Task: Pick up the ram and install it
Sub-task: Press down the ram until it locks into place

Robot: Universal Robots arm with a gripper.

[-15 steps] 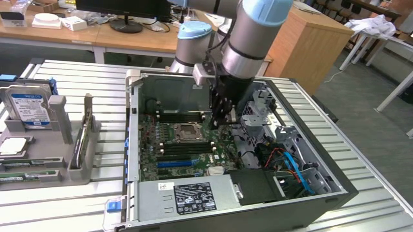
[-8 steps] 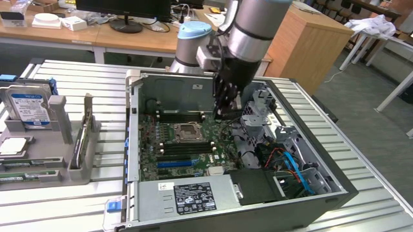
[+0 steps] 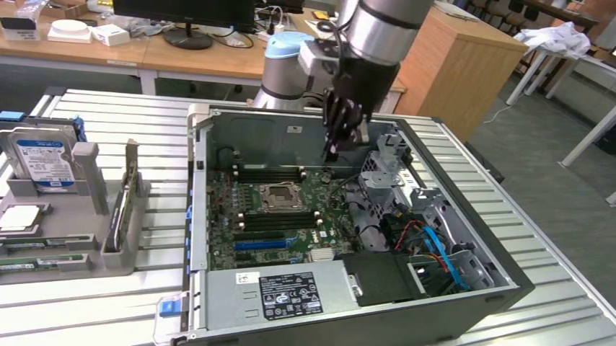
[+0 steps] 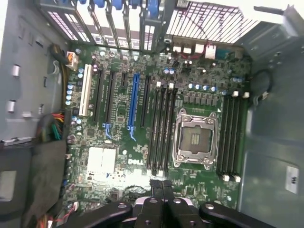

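Item: ram stick (image 3: 331, 154), judged light, thin, stiff and easily damaged (best held by its upper edge, clear of the contacts), apparently clamped edge-on in the closed claw (image 4: 161, 184), which hung over the memory slots (image 4: 161, 128) inside the open computer case (image 3: 279, 133).

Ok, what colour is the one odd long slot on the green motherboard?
Blue; the long plastic slot shows best in the wrist view.
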